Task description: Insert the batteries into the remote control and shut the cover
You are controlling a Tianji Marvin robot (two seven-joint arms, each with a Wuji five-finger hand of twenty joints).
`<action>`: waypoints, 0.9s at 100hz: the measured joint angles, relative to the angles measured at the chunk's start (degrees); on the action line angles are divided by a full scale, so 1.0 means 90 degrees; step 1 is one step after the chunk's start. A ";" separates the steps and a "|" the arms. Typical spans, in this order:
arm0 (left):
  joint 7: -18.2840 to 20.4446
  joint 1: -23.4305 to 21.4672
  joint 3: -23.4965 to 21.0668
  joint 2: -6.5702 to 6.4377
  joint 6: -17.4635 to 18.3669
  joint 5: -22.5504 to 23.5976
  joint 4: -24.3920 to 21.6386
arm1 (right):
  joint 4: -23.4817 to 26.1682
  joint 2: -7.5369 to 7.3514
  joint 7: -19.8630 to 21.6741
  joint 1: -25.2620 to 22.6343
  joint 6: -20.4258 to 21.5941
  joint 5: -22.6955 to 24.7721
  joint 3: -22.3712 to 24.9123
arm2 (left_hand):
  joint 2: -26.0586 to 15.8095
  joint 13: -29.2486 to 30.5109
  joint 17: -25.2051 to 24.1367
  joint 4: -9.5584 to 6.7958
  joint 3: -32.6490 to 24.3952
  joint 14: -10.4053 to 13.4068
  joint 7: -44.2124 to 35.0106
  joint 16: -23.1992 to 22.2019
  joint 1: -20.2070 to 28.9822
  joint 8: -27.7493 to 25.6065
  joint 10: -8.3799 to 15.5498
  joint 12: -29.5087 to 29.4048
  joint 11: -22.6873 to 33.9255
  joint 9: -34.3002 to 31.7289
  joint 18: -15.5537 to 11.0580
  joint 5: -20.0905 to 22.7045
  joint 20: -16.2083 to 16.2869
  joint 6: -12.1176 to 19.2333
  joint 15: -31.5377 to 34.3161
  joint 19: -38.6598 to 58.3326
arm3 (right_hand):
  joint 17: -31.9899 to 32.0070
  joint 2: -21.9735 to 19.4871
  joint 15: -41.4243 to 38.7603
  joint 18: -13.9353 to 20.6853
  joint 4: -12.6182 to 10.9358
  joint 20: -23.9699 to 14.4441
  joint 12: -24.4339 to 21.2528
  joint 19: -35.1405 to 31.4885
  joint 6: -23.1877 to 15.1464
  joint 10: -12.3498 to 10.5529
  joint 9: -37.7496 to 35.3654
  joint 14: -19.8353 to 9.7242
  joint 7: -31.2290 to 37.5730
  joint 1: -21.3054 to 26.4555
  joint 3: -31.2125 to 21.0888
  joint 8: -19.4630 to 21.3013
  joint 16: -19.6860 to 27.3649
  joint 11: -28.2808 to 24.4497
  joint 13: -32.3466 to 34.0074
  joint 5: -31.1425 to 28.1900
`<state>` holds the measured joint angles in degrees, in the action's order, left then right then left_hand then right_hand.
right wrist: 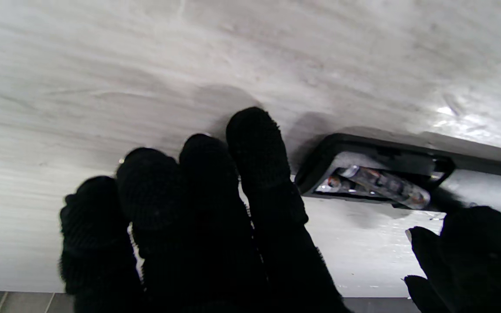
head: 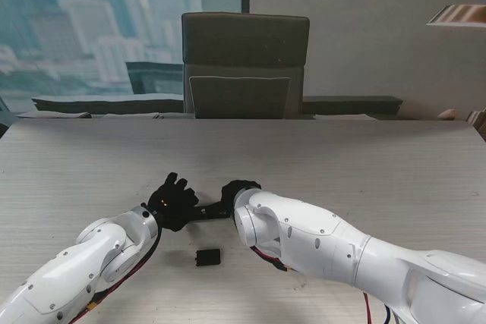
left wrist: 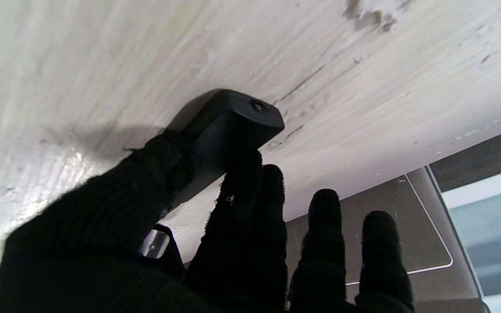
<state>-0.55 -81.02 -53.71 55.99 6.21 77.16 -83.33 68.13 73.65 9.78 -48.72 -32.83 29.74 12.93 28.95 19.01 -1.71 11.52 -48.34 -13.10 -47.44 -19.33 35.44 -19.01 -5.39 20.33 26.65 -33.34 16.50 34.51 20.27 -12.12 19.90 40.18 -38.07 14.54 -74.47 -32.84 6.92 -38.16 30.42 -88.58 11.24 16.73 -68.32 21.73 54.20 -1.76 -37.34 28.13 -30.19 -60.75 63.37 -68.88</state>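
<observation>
Near the middle of the table (head: pixel 364 157), a little toward the near edge, the two gloved hands meet over the remote (head: pixel 206 211). The left hand (head: pixel 173 201) grips one end of it: in its wrist view the thumb and first fingers (left wrist: pixel 250 191) are wrapped on the black body (left wrist: pixel 228 126), while the other two fingers stand free and apart. The right hand (head: pixel 239 190) sits at the remote's 3 o'clock end; its fingers (right wrist: pixel 259 148) are straight and close together beside the open bay, the thumb apart, holding nothing. The wrist view there shows the bay (right wrist: pixel 376 180) uncovered with batteries (right wrist: pixel 372 180) lying inside. The cover (head: pixel 207 256) lies alone on the table at 6 o'clock from the remote, near but not touching it or either arm.

Bare table stretches wide toward 12 o'clock up to the far edge, where a chair (head: pixel 244 66) stands, and toward 9 and 3 o'clock as well. The arms crowd the near side at 5 and 7 o'clock.
</observation>
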 measured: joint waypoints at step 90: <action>-0.0011 0.0008 0.0018 0.0001 -0.0026 0.0011 0.0005 | -0.0229 0.0352 -0.0204 -0.0082 -0.0639 -0.0462 0.0104 | 0.0012 -0.0054 0.0000 0.0003 0.0000 0.0000 0.0000 0.0000 0.0000 0.0000 -0.0001 0.0000 0.0000 0.0018 0.0000 0.0000 0.0000 0.0000 0.0000 0.0000 | 0.0178 0.0000 0.0213 -0.0107 -0.0072 0.0058 -0.0002 0.0173 0.0332 0.0159 0.0139 0.0141 0.0433 0.0781 -0.0561 0.0000 0.0050 0.0093 -0.0134 -0.0156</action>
<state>-0.64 -80.95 -53.55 56.00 5.97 77.26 -83.29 66.07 76.82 7.94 -49.45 -38.58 25.59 13.86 29.06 18.52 -1.71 11.54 -48.34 -13.10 -47.44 -19.33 35.44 -19.02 -5.39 20.33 26.65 -33.18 16.50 34.51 20.27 -12.12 19.90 40.18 -36.47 14.54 -72.55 -33.80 6.28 -37.64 30.40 -87.03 14.23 18.16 -67.07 23.00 58.10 5.27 -42.38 28.14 -29.75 -59.91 62.16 -70.29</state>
